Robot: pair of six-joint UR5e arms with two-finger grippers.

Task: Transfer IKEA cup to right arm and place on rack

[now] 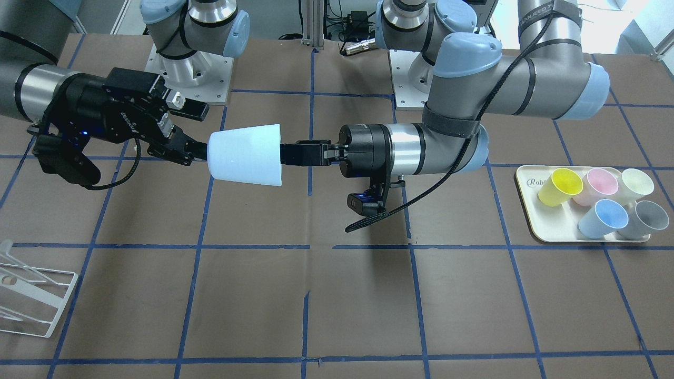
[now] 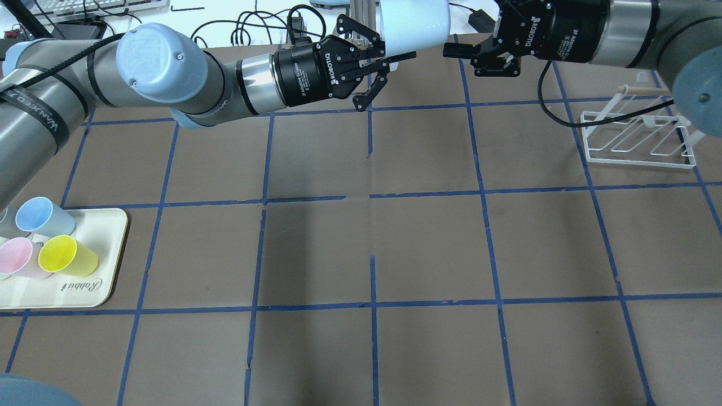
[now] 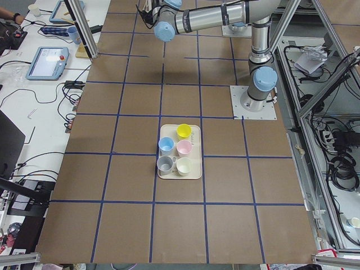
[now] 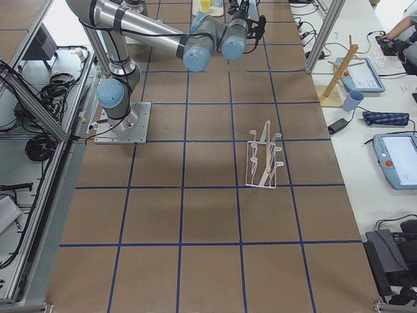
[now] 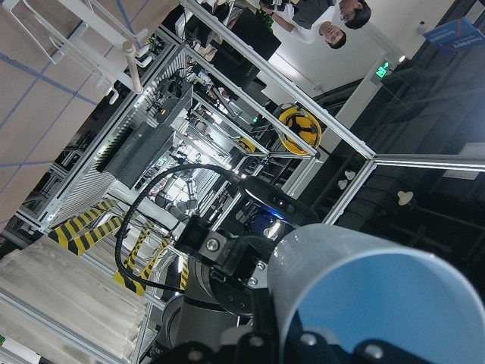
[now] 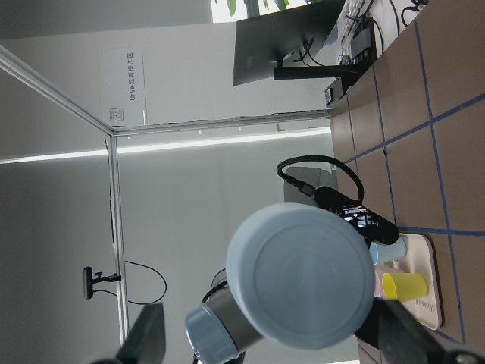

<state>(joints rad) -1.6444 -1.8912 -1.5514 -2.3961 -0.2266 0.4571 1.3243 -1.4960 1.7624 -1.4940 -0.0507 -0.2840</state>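
The IKEA cup [image 1: 245,155] hangs sideways over the desk [image 1: 358,295]. The left tool [image 1: 288,153] is clenched on its rim from 3 o'clock. The right tool [image 1: 196,150] is spread, seemingly untouching, round the base. Close right squarely before left releases.

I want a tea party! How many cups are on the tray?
5. On the tray: yellow, pink and cream in the row nearer the robot, blue and grey in the other row. None looks hidden.

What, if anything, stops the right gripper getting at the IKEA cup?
Probably nothing, so yes: the IKEA cup turns its base to the open right gripper, while the left gripper holds only its rim.
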